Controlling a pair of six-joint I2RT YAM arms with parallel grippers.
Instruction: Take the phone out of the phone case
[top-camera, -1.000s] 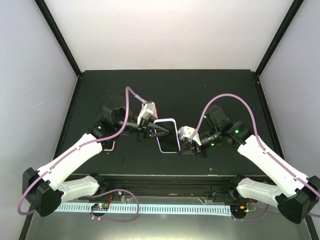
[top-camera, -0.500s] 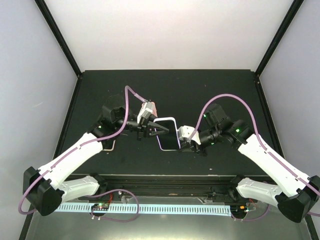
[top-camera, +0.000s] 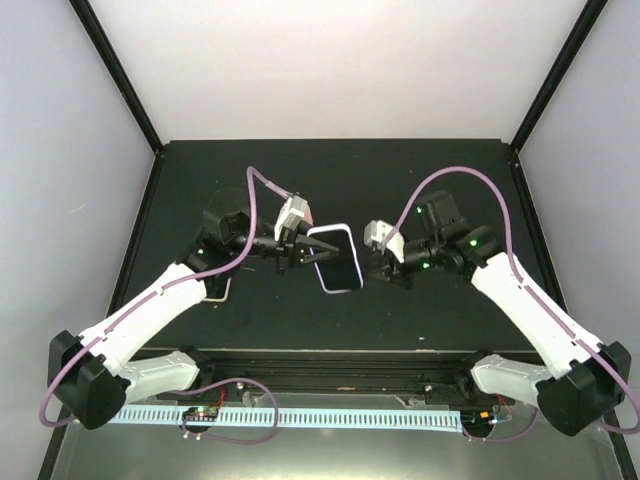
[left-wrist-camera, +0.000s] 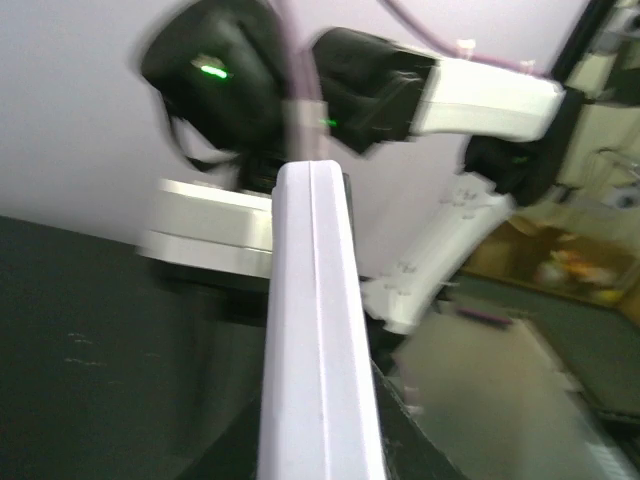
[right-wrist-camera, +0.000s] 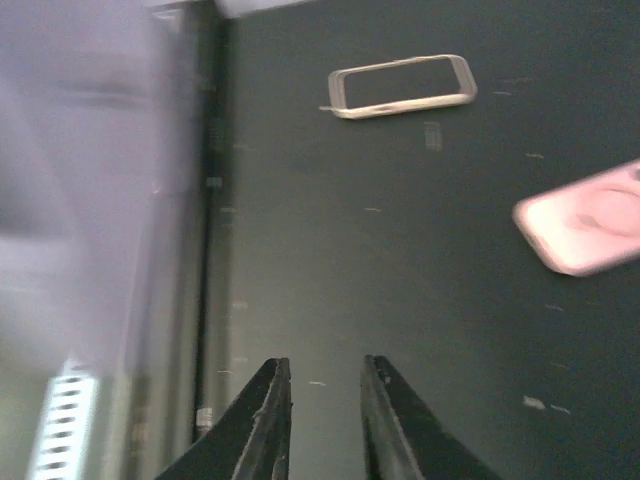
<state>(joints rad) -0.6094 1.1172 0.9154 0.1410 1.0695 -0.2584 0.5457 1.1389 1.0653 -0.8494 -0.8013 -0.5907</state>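
Observation:
The phone in its white-rimmed case (top-camera: 336, 257) is held off the black table, tilted, by my left gripper (top-camera: 312, 254), which is shut on its left edge. In the left wrist view the case (left-wrist-camera: 318, 340) shows edge-on as a pale strip filling the middle; my own fingers are partly hidden behind it. My right gripper (top-camera: 370, 268) hovers just right of the phone, apart from it. In the right wrist view my right gripper (right-wrist-camera: 325, 375) is slightly open with nothing between the fingers, above bare table.
An empty pale case frame (right-wrist-camera: 345, 92) lies on the table, also seen beside the left arm (top-camera: 218, 292). A blurred pink object (right-wrist-camera: 585, 228) lies further right in the right wrist view. The table's front rail (top-camera: 330, 355) runs along the near edge.
My left gripper has raised and tilted the cased phone, shifting it slightly back. My right gripper has drawn away from the phone's right edge and moved up and back.

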